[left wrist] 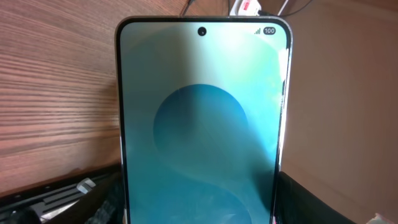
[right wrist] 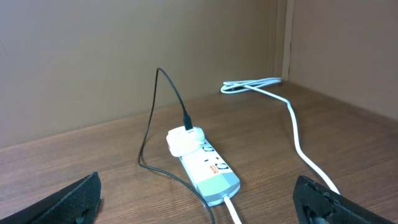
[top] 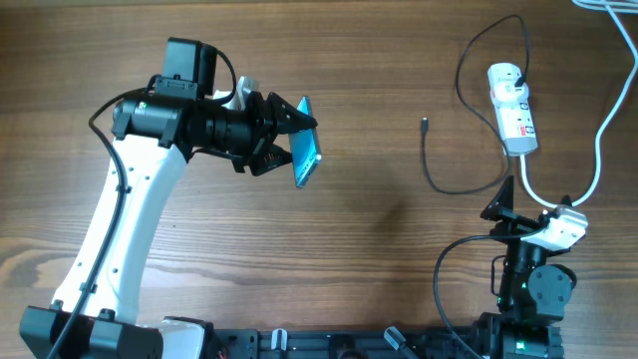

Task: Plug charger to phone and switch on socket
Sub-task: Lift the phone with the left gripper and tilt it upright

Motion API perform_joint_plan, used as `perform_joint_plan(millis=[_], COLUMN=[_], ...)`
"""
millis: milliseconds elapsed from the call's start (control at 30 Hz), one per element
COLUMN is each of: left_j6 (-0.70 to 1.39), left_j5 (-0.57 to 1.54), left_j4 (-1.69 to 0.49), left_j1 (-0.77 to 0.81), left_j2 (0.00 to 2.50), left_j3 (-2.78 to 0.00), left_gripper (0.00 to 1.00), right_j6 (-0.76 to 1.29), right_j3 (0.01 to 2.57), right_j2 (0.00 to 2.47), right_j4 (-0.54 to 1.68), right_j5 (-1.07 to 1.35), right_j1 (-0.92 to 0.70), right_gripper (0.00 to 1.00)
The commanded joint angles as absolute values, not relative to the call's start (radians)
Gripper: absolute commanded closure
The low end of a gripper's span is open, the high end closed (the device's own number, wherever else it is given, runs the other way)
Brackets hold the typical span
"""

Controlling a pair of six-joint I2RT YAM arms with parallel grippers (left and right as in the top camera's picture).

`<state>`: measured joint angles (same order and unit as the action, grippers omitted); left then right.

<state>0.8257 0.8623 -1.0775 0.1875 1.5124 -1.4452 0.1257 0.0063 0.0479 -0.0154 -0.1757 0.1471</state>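
My left gripper [top: 291,140] is shut on the phone [top: 309,157], holding it tilted above the table's left centre. In the left wrist view the cyan-blue screen [left wrist: 202,118] fills the frame, gripped at its lower end between dark fingers. The charger is a thin black cable [top: 439,181] lying right of centre, with its plug tip [top: 424,124] free on the wood. Its other end runs to a white adapter in the socket [top: 512,108], a white power strip at the back right. The socket also shows in the right wrist view [right wrist: 208,168]. My right gripper [top: 506,204] is open and empty, just in front of the socket.
A thick white cord [top: 596,150] runs from the socket's near end and loops off the back right corner; it shows in the right wrist view [right wrist: 292,121] too. The arm bases stand along the front edge.
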Motion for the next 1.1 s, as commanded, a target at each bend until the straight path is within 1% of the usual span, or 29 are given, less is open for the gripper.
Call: perform_joint_plan(millis=[0,400,933,1067], left_j6=[0.867,0.876,0.875,0.868], left_j5=[0.901,0.901,0.900,0.862], left_j4=[-1.075,-1.074,-1.074,-1.074], left_j1=[0.186,0.186,0.186,0.186], left_j2=[1.491,1.491,1.491,1.491], left_j3=[-1.473,-1.473,-1.473,-1.473], left_gripper=[0.67,0.68,0.68,0.68], right_j6=[0.111,0.112,0.111,0.112], right_j3=[0.006,0.006,0.006,0.005], right_j2=[0.049,0.049,0.049,0.049], right_j4=[-0.021,-0.021,-0.021,-0.021], right_j5=[-0.159,-0.159,-0.159,-0.159], right_j1=[0.151,0.151,0.151,0.151], right_gripper=[0.00,0.00,0.00,0.00])
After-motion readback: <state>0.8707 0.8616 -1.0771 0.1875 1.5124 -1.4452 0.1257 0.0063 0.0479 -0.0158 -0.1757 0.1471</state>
